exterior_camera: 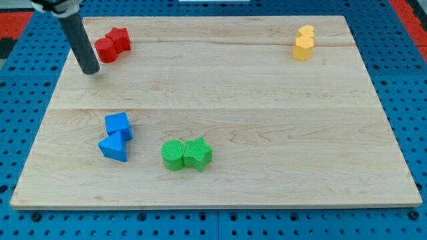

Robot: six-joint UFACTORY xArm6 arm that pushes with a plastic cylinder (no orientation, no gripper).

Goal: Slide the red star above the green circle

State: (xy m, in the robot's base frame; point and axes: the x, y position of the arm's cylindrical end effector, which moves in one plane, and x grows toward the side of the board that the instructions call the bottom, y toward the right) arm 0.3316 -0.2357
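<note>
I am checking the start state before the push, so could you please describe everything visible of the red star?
The red star is a small, matte, solid red block lying flat near the board's top-left corner. Its left side touches the red circle. My tip stands just left of and below that pair, not touching the star.
</note>
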